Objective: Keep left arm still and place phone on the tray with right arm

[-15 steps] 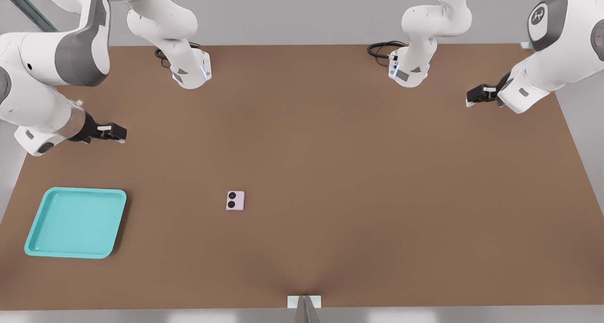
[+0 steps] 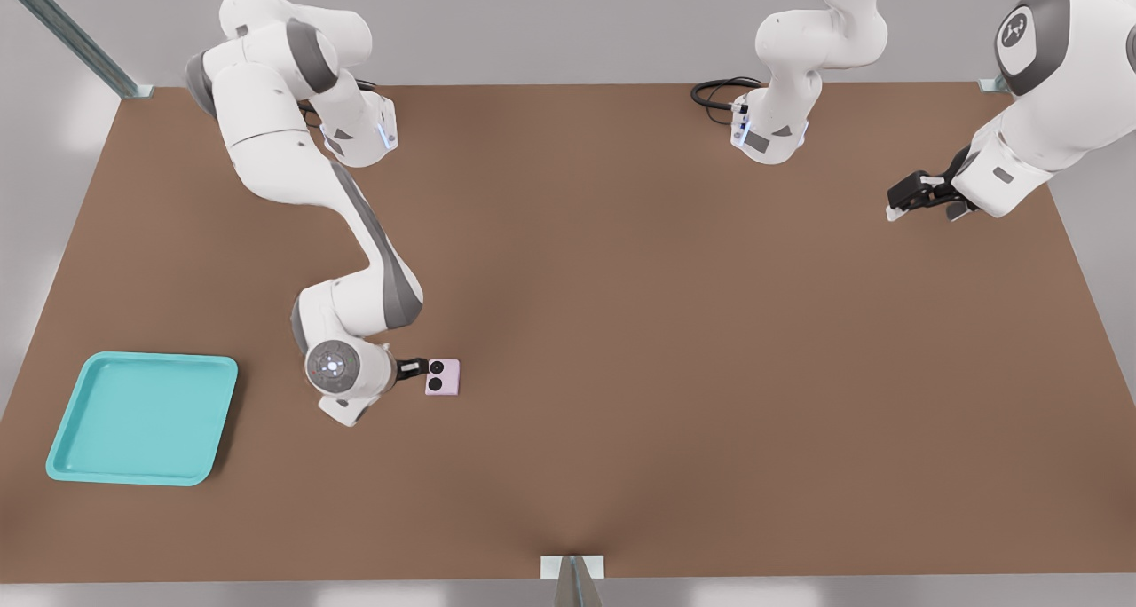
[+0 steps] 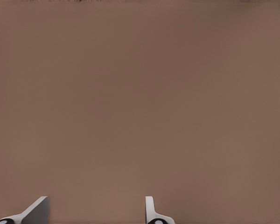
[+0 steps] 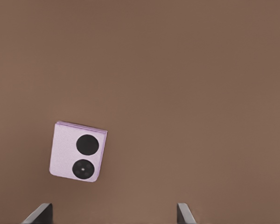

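We count one phone (image 2: pixel 442 377) (two black camera circles) flat on the table (image 2: pixel 674 341), one tray (image 2: pixel 142 418) well apart, and one gripper (image 2: pixel 414 367) beside the phone, fingers (image 4: pixel 39 213) spread.

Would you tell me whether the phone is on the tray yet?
No: the phone lies on the table by the gripper, apart from the tray.

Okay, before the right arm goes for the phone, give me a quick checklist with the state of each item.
1. Gripper open: ok, fingertips stand wide apart in the right wrist view.
2. Phone flat on the table, camera circles up: ok.
3. Phone centred between the fingers: not ok, it sits off toward one fingertip.
4. Phone gripped: not ok, still free.
5. Tray holds nothing: ok.
6. Gripper height over the phone: cannot tell.
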{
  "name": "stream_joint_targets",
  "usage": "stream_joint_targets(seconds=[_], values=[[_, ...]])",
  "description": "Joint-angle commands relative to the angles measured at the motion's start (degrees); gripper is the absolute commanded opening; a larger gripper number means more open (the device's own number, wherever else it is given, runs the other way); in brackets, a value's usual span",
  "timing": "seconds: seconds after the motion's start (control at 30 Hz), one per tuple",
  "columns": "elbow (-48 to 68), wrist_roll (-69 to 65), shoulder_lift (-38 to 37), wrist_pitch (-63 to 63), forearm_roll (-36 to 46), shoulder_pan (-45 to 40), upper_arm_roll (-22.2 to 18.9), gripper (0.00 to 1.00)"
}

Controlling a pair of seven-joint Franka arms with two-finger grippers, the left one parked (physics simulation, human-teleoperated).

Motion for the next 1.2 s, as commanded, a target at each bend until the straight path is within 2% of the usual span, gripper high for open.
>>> stream_joint_targets(seconds=[0.0,0.17,0.33,0.8,0.83,0.9,0.97,1.07,1.17], values=[[-4.06,25.44,0.85,17.67,-1.59,1.07,0.14,1.00],[-7.49,29.57,2.78,25.06,-1.42,0.63,0.14,1.00],[-8.20,29.57,3.13,25.41,-1.59,1.77,1.81,1.00],[-12.24,28.78,4.36,29.72,-4.05,1.86,1.81,1.00],[-12.24,28.78,4.36,29.72,-4.93,1.86,1.81,0.97],[-12.24,28.78,4.36,29.72,-5.02,1.86,1.81,0.83],[-12.24,28.78,4.36,29.72,-5.02,1.86,1.81,0.78],[-12.24,28.69,3.84,29.37,-5.02,1.68,1.81,0.77],[-12.24,23.08,-1.78,24.45,-4.93,-0.86,1.72,0.77]])
